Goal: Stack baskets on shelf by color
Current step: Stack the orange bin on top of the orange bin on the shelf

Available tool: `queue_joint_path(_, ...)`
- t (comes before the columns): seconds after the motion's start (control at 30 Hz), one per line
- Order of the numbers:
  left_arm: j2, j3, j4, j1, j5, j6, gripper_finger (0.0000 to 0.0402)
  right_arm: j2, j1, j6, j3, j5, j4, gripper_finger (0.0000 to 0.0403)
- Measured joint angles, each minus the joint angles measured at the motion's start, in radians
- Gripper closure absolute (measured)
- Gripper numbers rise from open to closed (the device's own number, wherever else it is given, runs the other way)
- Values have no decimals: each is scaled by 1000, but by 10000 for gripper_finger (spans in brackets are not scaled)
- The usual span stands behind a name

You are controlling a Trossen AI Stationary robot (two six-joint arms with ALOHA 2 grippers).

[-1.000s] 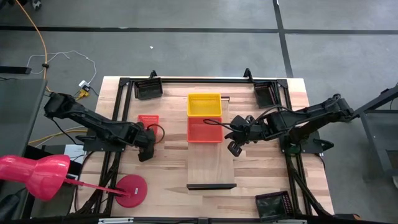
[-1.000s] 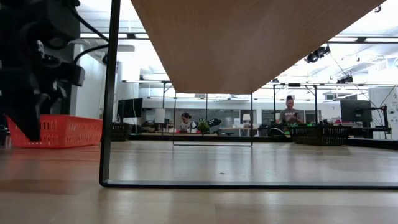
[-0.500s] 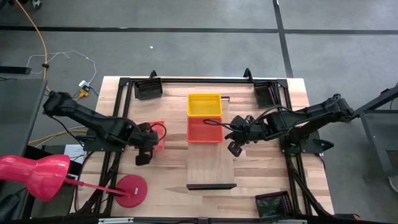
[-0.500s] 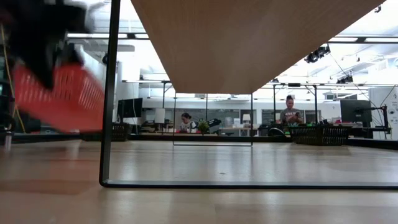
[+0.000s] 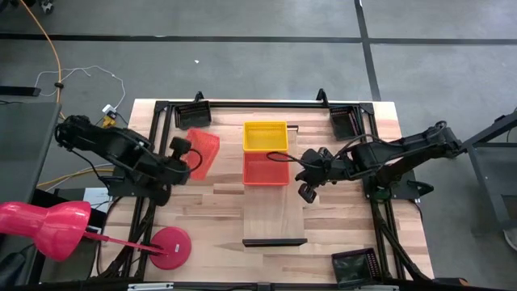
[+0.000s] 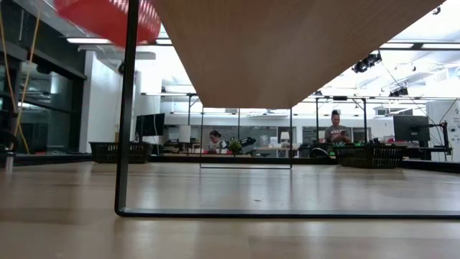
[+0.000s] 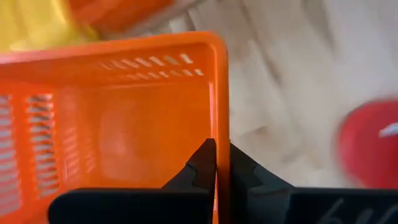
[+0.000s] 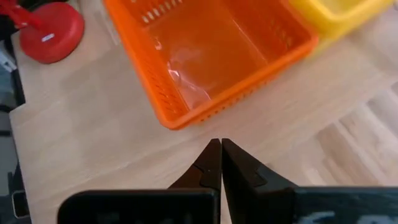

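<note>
A red-orange basket (image 5: 203, 152) hangs tilted in the air over the table's left half, with my left gripper (image 5: 188, 157) shut on it. The low view shows this basket (image 6: 108, 14) high above the tabletop. The shelf (image 5: 275, 214) is a long light-wood board in the middle. On its far part sit a yellow basket (image 5: 266, 136) and, nearer, another red-orange basket (image 5: 266, 170). My right gripper (image 5: 305, 184) hovers shut just right of the shelf, touching nothing. My left gripper pinches one side wall of the basket at its rim (image 7: 221, 140), one finger (image 7: 204, 168) inside the basket and the other (image 7: 244, 174) outside. It comes at the basket from the table's left. The basket is lifted clear of the table and tilted.
Black baskets stand at the far left (image 5: 192, 115), the far right (image 5: 344, 121) and the near right corner (image 5: 355, 267). A pink lamp's round base (image 5: 170, 246) sits near the front left. The shelf ends in a dark lip (image 5: 275, 242). People sit in the room behind (image 6: 334, 129).
My left gripper has shut on the red-orange basket that lay on the table's left part. It has then risen and swung toward the far edge. The basket has gone from flat on the table to tipped, and now hangs lifted clear.
</note>
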Motion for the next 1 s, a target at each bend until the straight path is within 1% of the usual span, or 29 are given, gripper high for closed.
queue_joint_path(0.1, 49, 96, -29, 1, -66, 259, 401, -23, 0, -87, 0, 15, 15, 403)
queue_joint_path(0.2, 102, 157, 2, 1, -92, 547, 401, -49, 0, -163, 0, 45, 30, 403)
queue_joint_path(0.37, 208, 173, 88, 18, -137, 937, 401, -101, 0, -247, 0, 111, 101, 403)
queue_joint_path(0.5, 302, 173, 135, 37, -226, 1172, 401, -149, 0, -292, 0, 163, 156, 403)
queue_joint_path(0.57, 345, 173, 189, 51, -282, 1260, 401, -171, 0, -315, 0, 182, 169, 403)
queue_joint_path(0.63, 377, 173, 228, 65, -306, 1317, 401, -189, 0, -334, 0, 201, 183, 403)
queue_joint_path(0.83, 431, 174, 390, 107, -314, 1431, 401, -224, 0, -358, 0, 227, 187, 403)
queue_joint_path(0.9, 434, 173, 404, 119, -312, 1445, 401, -227, 0, -358, 0, 229, 187, 403)
queue_joint_path(1.0, 432, 173, 415, 133, -279, 1454, 401, -226, 0, -358, 0, 226, 186, 403)
